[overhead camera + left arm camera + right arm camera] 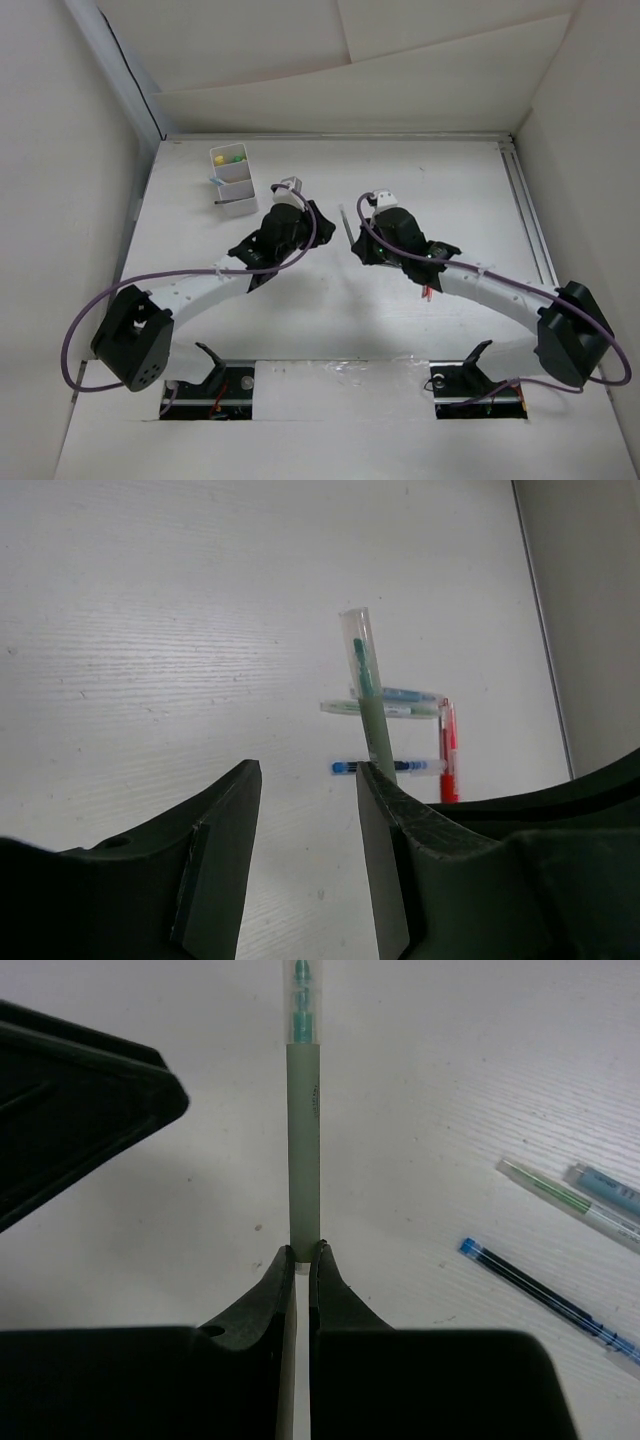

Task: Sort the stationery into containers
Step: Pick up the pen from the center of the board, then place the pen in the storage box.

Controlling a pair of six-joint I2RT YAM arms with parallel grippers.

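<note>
White table (450, 200), box (232, 178) at far left. Mid-table the right gripper (303, 1252) clamps a grey pen (304, 1130); the left gripper (308, 780) gapes beside it. Looks like a handover: left must close on it, then right lets go.

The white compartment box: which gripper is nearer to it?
Left. In the top view the left gripper sits just right of the box; the right gripper, holding a grey pen, is farther right.
</note>
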